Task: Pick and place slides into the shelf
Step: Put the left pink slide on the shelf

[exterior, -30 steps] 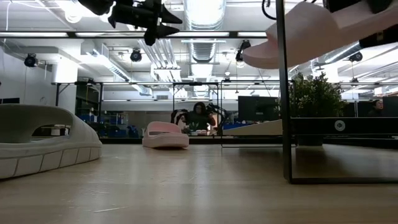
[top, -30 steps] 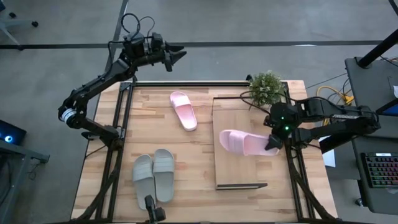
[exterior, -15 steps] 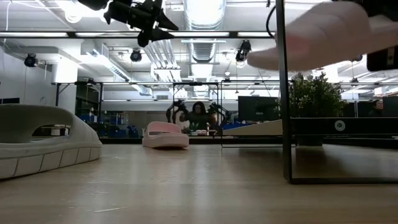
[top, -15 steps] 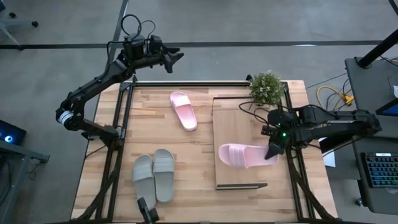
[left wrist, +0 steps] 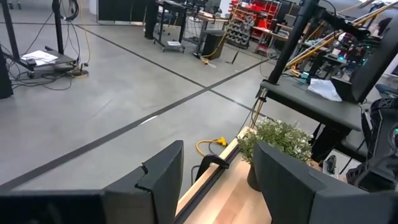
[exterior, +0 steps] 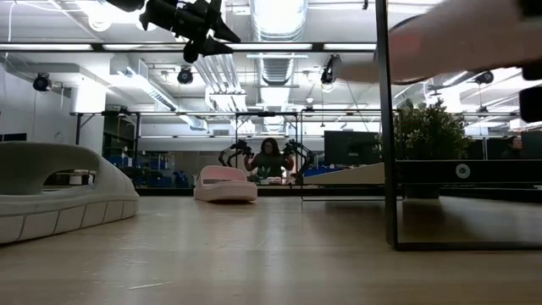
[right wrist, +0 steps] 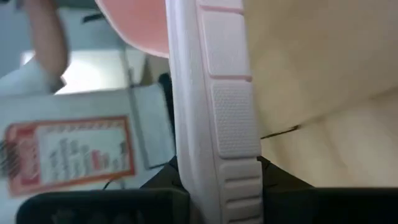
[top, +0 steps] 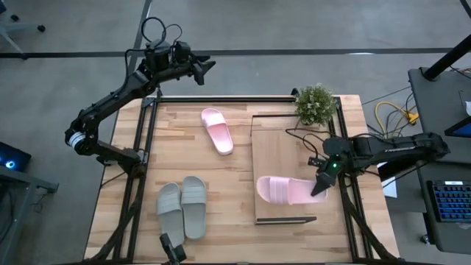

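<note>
I have my right gripper (top: 321,185) clamped on the heel edge of a pale pink slide (top: 283,190), held over the near end of the shelf (top: 280,140) — the placing step. The high view cannot say whether the sole touches the board; the low view shows the slide raised, so I judge it still needs lowering flat before I let go. My right wrist view shows the ribbed sole edge pinched between my fingers. The other pink slide (top: 217,129) lies well off to my left, the grey-green pair (top: 182,207) beyond it. My left gripper (top: 204,66) hangs open past the table's far edge, holding nothing.
</note>
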### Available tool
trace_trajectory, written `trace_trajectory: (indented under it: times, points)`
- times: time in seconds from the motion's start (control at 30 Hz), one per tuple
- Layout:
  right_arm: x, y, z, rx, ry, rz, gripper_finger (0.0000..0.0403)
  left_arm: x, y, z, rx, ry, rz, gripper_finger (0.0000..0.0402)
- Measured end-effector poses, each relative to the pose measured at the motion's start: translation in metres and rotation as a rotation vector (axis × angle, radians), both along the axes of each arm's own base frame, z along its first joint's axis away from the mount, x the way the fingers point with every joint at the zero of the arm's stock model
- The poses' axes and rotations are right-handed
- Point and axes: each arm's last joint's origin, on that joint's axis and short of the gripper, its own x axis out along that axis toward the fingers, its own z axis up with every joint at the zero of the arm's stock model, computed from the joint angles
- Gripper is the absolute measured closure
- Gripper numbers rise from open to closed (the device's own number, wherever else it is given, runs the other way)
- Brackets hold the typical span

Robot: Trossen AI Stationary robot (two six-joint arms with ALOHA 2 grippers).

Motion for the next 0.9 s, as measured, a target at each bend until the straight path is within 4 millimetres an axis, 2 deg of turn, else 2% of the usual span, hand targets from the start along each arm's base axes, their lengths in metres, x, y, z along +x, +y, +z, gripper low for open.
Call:
trace_trajectory:
  times: [0.2, 0.33, 0.5, 0.9]
  points:
    - [0.0, 0.014, -0.017, 0.073, -0.009, 0.083, 0.035, 0.0, 0.0, 0.0, 0.001, 0.001, 0.008, 0.0223]
    - [-0.001, 0.02, -0.032, 0.09, 0.007, 0.065, 0.035, 0.0, 0.0, 0.0, -0.001, 0.002, 0.009, 0.0223]
    - [0.0, 0.022, -0.041, 0.115, -0.037, 0.025, 0.035, 0.0, 0.0, 0.0, -0.001, 0.002, 0.012, 0.0223]
    - [-0.004, 0.021, -0.062, 0.062, -0.014, -0.006, 0.035, 0.0, 0.001, -0.001, 0.0, 0.005, 0.035, 0.0223]
